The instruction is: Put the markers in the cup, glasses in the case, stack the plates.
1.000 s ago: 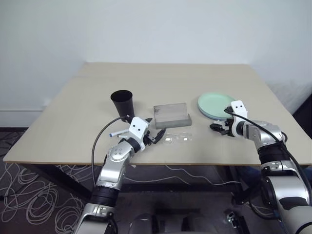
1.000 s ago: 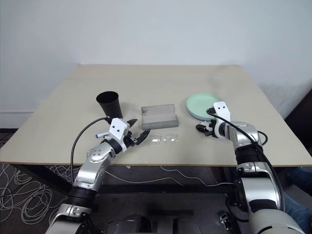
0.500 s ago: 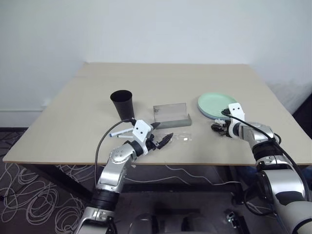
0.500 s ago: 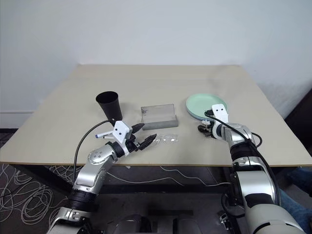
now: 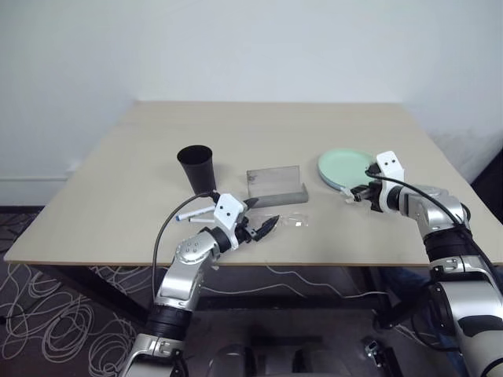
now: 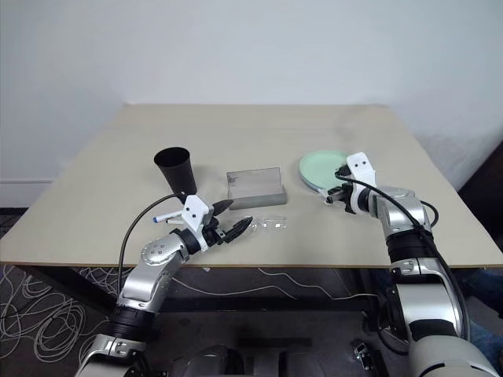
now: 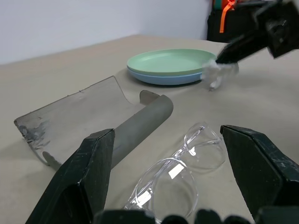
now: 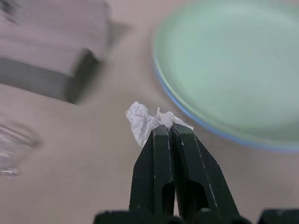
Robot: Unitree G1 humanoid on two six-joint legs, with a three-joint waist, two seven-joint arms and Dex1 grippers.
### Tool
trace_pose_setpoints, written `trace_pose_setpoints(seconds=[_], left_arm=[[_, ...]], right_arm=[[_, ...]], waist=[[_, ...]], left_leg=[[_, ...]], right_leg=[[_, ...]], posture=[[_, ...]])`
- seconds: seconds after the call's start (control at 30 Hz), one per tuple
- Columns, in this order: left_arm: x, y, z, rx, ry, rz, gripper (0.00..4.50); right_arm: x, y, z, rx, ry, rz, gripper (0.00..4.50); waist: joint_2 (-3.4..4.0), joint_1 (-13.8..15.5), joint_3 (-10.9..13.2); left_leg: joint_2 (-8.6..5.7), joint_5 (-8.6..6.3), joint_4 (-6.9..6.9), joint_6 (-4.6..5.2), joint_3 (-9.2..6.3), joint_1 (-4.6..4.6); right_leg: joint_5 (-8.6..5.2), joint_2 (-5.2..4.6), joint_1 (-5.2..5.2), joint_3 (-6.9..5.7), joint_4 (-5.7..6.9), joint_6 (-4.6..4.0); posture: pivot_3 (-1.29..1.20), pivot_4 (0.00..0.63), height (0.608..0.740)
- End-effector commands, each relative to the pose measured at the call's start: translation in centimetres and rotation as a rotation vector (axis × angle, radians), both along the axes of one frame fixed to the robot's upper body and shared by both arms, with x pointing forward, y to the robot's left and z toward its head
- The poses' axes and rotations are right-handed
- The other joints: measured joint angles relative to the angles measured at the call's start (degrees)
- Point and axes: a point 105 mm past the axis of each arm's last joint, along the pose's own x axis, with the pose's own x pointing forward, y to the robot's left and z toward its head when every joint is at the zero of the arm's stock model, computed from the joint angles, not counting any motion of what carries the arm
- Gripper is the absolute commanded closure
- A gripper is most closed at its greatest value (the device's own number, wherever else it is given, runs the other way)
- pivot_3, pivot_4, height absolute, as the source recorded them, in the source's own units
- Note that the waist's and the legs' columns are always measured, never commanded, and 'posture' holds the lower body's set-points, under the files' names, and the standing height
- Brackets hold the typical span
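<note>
Clear plastic glasses [image 7: 180,163] lie flat on the tabletop [image 5: 275,133], just in front of the open grey case [image 5: 277,186], which sits at about twelve o'clock from them. The left end effector [image 7: 175,186] has its fingers spread wide on either side of the glasses, level with the surface, not yet touching them. The frame looks light, thin and slick, and its lenses would scratch or flex under a hard squeeze, so the bridge between the lenses, or the stiff brow line, seems the safest place to take hold, with a gentle close.

At three o'clock from the case, the mint green plate rests on the blue one as the plates [image 5: 343,168], already stacked. Just beside their near rim the right end effector [image 8: 163,128] is pressed together on a small crumpled white scrap [image 8: 145,119], soft and nearly weightless, held above the tabletop.

The black cup [image 5: 196,167] stands at nine o'clock from the case, with a blue-capped marker [image 5: 191,214] lying near it.
</note>
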Motion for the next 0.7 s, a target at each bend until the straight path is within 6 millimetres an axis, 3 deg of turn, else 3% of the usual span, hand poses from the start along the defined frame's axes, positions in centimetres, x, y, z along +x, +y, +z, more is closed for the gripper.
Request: trace_pose_setpoints(seconds=[0.03,0.13,0.3,0.4,0.7], left_arm=[[0.1,-0.3,1.4,-0.007,-0.054,-0.016,0.65],[0.2,-0.3,1.4,-0.005,-0.054,-0.015,0.65],[0.3,-0.3,1.4,-0.001,-0.055,-0.014,0.65],[0.3,-0.3,1.4,0.002,-0.056,-0.012,0.65],[0.1,0.2,1.0,0.023,-0.048,0.007,0.65]], right_arm=[[1.6,0.0,4.2,0.007,-0.134,-0.024,4.47],[3.0,-0.5,4.8,-0.019,-0.172,-0.082,4.47],[4.9,-1.6,4.1,-0.060,-0.194,-0.204,4.47],[5.1,-1.3,3.5,-0.037,-0.187,-0.201,3.85],[5.2,-1.6,3.5,-0.041,-0.229,-0.202,0.78]], waist=[[0.01,0.1,0.0],[0.01,0.1,0.0],[0.00,0.1,0.0],[0.00,0.1,0.0],[0.04,0.0,0.0]], left_leg=[[0.00,0.00,0.00,0.00,-0.01,0.00],[0.00,0.00,-0.01,0.00,-0.01,0.00],[-0.03,0.01,-0.02,-0.01,0.01,-0.01],[-0.05,0.01,-0.05,-0.01,0.01,-0.04],[-0.03,0.03,-0.07,-0.02,0.03,-0.02]], right_leg=[[0.01,0.00,0.00,-0.01,0.00,-0.01],[0.02,0.00,0.00,-0.03,0.00,-0.03],[0.01,-0.02,0.01,-0.03,-0.04,-0.03],[0.01,-0.02,-0.01,0.00,-0.06,-0.02],[0.01,-0.01,0.00,0.01,-0.05,-0.01]], posture=[[0.00,0.000,0.734],[0.00,0.000,0.734],[0.00,0.000,0.734],[0.00,0.000,0.734],[0.00,0.000,0.734]])
